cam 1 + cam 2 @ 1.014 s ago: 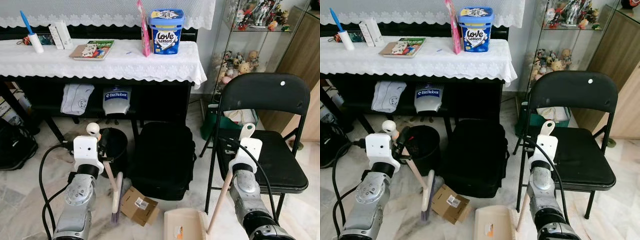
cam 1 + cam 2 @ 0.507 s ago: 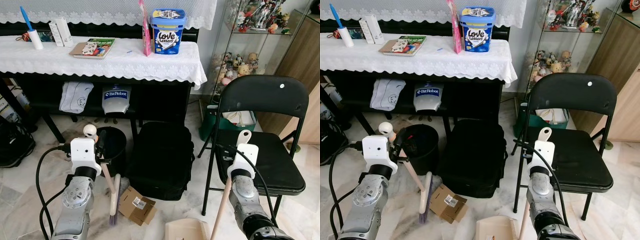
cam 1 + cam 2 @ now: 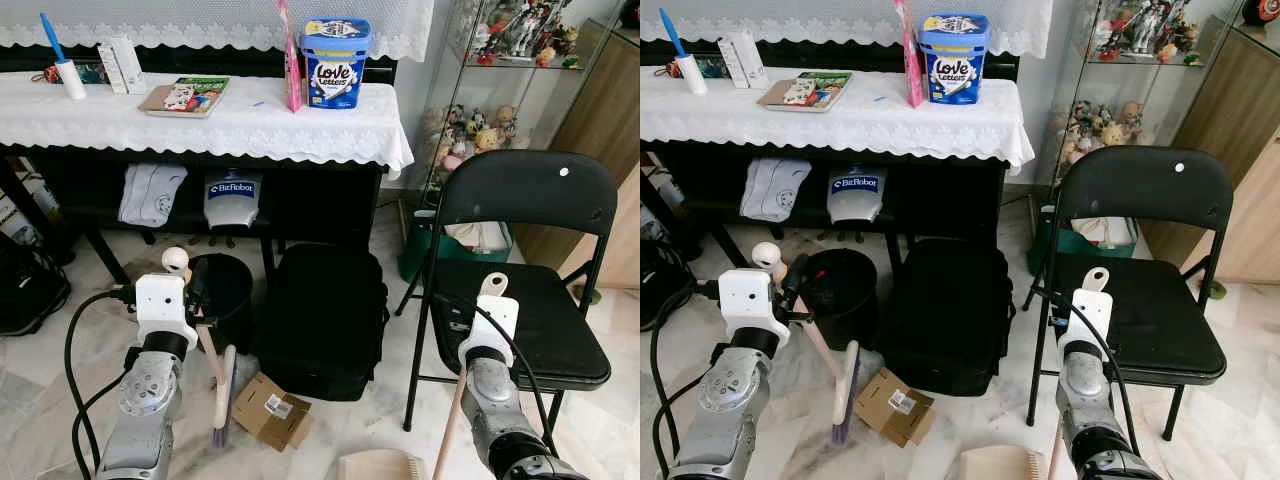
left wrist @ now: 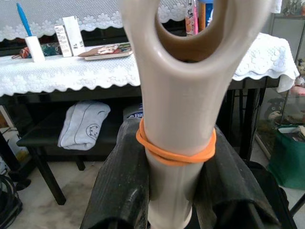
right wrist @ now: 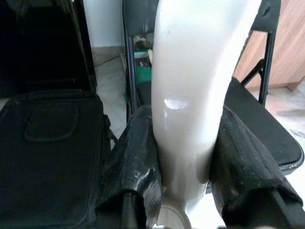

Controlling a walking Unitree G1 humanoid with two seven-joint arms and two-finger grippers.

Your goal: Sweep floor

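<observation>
My left gripper point(image 4: 174, 157) is shut on the beige handle of a small broom point(image 3: 222, 385), just under an orange rubber band point(image 4: 175, 151). The broom's brush end point(image 3: 841, 425) rests on the marble floor beside a small cardboard box point(image 3: 268, 410). My right gripper point(image 5: 183, 143) is shut on the pale handle of a dustpan point(image 3: 450, 420). The beige pan point(image 3: 375, 466) lies on the floor at the bottom edge of the eye views, to the right of the box.
A black bin point(image 3: 228, 290) and a black bag point(image 3: 325, 320) stand under a white-clothed table point(image 3: 230, 125) ahead. A black folding chair point(image 3: 540, 310) stands close on the right. A glass cabinet point(image 3: 480, 90) is behind it. A dark bag point(image 3: 30, 290) sits at far left.
The dustpan has drawn back toward me and sits lower in the eye views. The camera has shifted slightly. The broom keeps its place beside the box.
</observation>
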